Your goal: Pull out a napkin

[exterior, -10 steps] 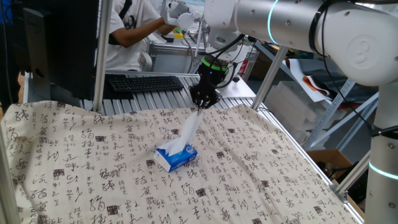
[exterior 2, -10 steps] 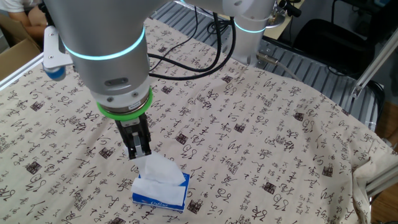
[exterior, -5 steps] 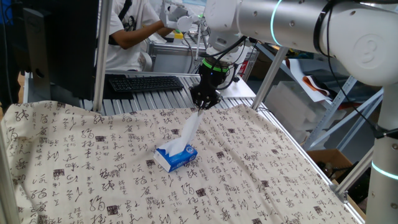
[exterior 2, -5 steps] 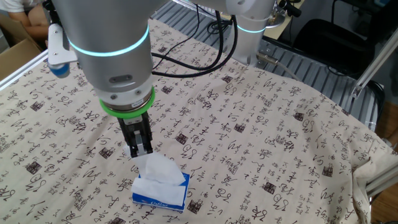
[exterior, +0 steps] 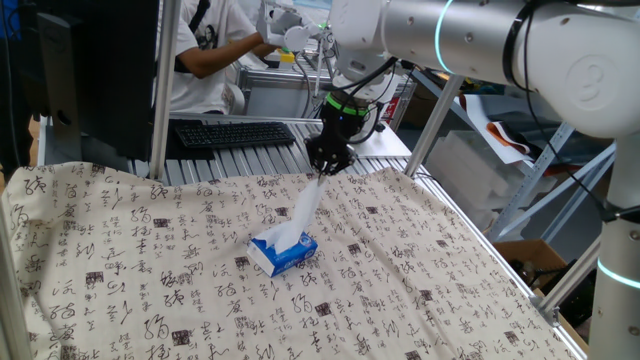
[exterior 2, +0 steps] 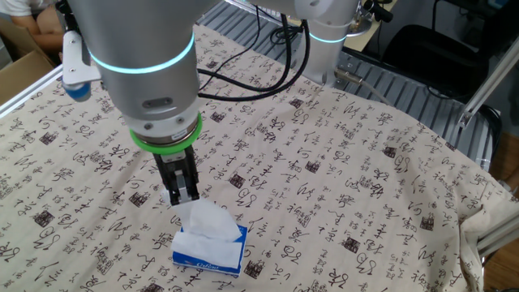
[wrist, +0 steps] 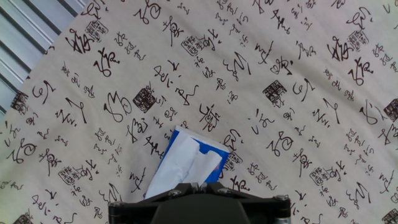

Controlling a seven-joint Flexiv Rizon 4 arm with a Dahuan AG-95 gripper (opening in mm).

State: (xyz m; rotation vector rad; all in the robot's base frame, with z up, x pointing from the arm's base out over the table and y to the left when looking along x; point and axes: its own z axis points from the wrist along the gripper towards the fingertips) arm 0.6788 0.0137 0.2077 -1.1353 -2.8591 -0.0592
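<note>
A blue tissue box (exterior: 284,253) lies on the cloth with calligraphy print (exterior: 400,280). A white napkin (exterior: 303,212) stretches from the box's slot up to my gripper (exterior: 322,172), which is shut on the napkin's top end. In the other fixed view the gripper (exterior 2: 182,197) pinches the napkin (exterior 2: 209,221) just above the box (exterior 2: 209,253). In the hand view the napkin (wrist: 180,167) rises from the box (wrist: 214,163) to my closed fingertips at the bottom edge (wrist: 175,185). The napkin's lower end is still in the box.
A person (exterior: 210,50) sits behind the table by a black keyboard (exterior: 233,132). A metal post (exterior: 160,90) stands at the table's back left. Cables (exterior 2: 259,77) trail across the cloth near the robot base. The table's edge with aluminium rails runs at the right (exterior: 480,240).
The gripper has hardly moved with the napkin; between half a second ago and now nothing visibly moves.
</note>
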